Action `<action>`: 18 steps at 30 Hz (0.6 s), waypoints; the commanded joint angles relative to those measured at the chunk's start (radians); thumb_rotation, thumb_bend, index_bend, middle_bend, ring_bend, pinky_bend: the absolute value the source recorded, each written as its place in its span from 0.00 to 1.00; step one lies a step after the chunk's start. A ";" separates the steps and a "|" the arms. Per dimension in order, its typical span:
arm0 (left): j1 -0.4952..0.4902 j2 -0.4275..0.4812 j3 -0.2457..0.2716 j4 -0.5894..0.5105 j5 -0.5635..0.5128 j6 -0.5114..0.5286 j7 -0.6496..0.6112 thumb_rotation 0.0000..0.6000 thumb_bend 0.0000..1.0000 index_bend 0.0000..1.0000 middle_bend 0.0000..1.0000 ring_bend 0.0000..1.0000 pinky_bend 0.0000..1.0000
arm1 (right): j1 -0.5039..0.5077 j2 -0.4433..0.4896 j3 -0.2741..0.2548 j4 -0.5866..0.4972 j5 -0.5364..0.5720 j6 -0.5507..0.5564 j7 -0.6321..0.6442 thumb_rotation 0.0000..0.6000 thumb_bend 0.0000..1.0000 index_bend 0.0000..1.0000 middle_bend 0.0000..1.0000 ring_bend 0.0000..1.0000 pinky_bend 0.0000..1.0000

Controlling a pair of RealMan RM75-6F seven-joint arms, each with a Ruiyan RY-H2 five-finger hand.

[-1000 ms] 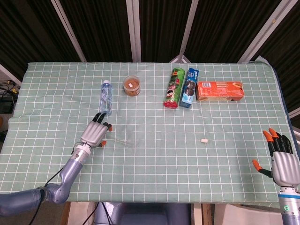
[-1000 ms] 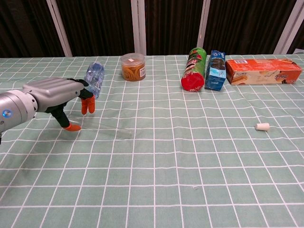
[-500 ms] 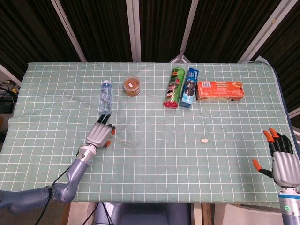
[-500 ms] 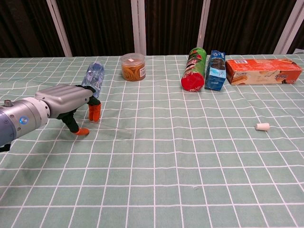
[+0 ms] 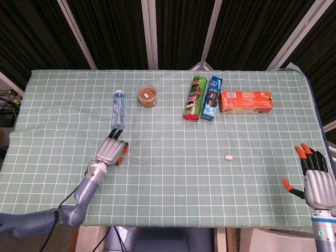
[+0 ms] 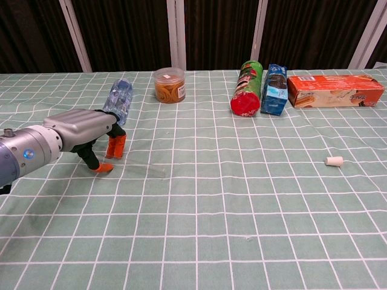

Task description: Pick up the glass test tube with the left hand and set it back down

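My left hand (image 6: 81, 134) sits low over the surface (image 6: 242, 199), fingers pointing down and somewhat apart, with the fingertips (image 6: 115, 145) close to or on the cloth. It holds nothing. The test tube (image 5: 137, 159) lies flat on the surface with its near end between my thumb and fingers, the rest sticking out to their right; in the chest view it shows only as a faint clear streak (image 6: 145, 170), and I cannot tell whether a fingertip touches it.

Step in hand, as I judge it: approach and pre-grasp. The pick-up is not yet made.

Next move, as I judge it:
1. Keep my left hand here, where thumb and fingers straddle the tube.
2. Close gently across its width; glass is smooth and likely to roll or slip.
3. Lift clear of the cloth, then lower and release.

A water bottle (image 5: 118, 108) lies just ahead of my left hand; I should avoid it. My right hand (image 5: 316, 178) is open and idle, well apart.
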 commanded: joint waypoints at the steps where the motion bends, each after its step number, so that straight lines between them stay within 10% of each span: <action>1: 0.002 0.002 -0.005 -0.005 0.018 0.017 -0.019 1.00 0.53 0.61 0.53 0.08 0.00 | -0.001 0.000 0.000 0.000 0.000 0.000 -0.002 1.00 0.28 0.00 0.00 0.00 0.00; 18: 0.009 0.040 -0.043 -0.014 0.241 0.123 -0.293 1.00 0.57 0.62 0.56 0.10 0.00 | 0.015 -0.008 0.014 -0.012 0.004 -0.014 -0.049 1.00 0.28 0.00 0.00 0.00 0.00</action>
